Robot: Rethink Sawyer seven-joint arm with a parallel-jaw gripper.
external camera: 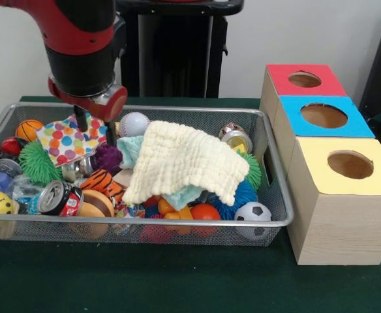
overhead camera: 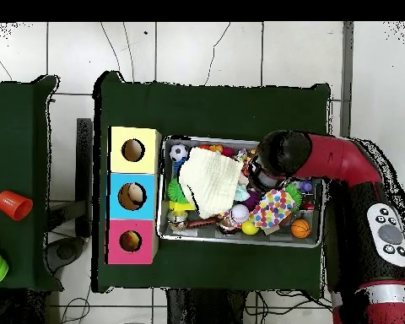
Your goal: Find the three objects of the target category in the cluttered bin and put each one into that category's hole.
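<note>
A wire bin holds a jumble of toys, cans and cloths. My gripper hangs above its near left part, its two black fingers standing apart above the pile, on the near side of a polka-dot cloth. That cloth lies on the pile and nothing is lifted. A large cream cloth covers the middle of the bin. Around it are a baseball, a basketball, a green spiky ball, a soda can, a soccer ball and a second can. In the overhead view the arm hides the gripper.
Three wooden boxes with round holes stand beside the bin: red, blue and yellow. Overhead, the blue box's hole shows something tan inside. A red cup sits on a separate table.
</note>
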